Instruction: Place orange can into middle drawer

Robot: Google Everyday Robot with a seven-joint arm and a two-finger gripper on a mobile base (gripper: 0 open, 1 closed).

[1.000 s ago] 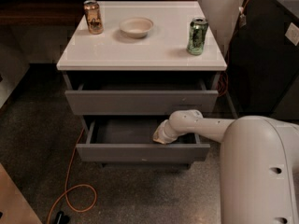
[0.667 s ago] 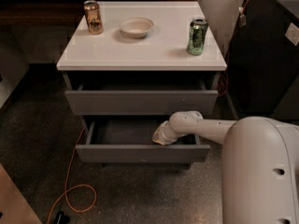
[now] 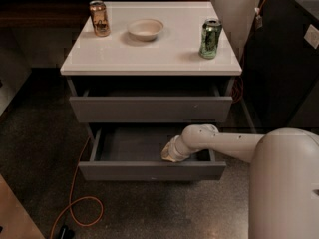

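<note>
The orange can (image 3: 99, 18) stands upright at the back left of the cabinet's white top (image 3: 149, 56). The middle drawer (image 3: 149, 171) is pulled out and its shallow grey interior (image 3: 129, 143) shows nothing in it but the arm. My gripper (image 3: 170, 153) reaches down into this drawer at its right front, just behind the drawer front. It is far from the orange can. The arm (image 3: 219, 139) comes in from the right.
A beige bowl (image 3: 145, 29) sits at the back middle of the top and a green can (image 3: 210, 39) near its right edge. The top drawer (image 3: 149, 108) stands slightly out. An orange cable (image 3: 75, 203) loops on the floor at the left. A dark cabinet (image 3: 284, 59) stands at the right.
The middle drawer front has slid a little further out toward the camera, and my gripper has moved with it. The cans and the bowl have not moved.
</note>
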